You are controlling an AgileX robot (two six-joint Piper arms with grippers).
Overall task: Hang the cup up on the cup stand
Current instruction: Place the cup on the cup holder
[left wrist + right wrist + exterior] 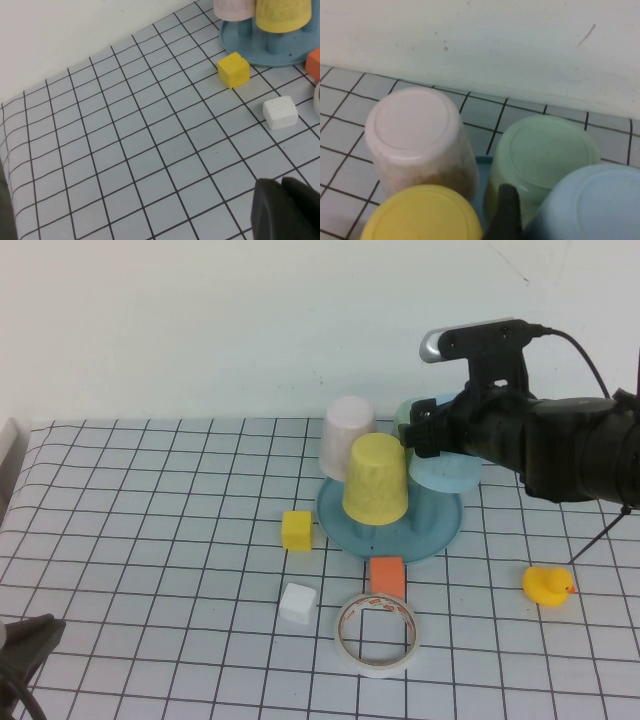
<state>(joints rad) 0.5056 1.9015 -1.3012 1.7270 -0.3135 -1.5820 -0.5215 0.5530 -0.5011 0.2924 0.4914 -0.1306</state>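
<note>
The sky-blue cup [446, 472] hangs upside down and tilted at the front right of the teal cup stand [440, 525]. My right gripper [428, 435] is shut on it, just above the stand. In the right wrist view the cup [590, 205] fills one corner with one dark finger [506, 210] against its side; the other finger is hidden. A yellow cup [375, 478], a pink cup [347, 436] and a pale green cup [545, 155] sit inverted on the stand's pegs. My left gripper [282, 207] is shut and empty, high over the near left of the table.
A yellow block [297, 530], a white block [298, 602], an orange block [387, 575] and a tape roll [376, 635] lie in front of the stand. A rubber duck [547, 586] sits at the right. The wall runs close behind the stand.
</note>
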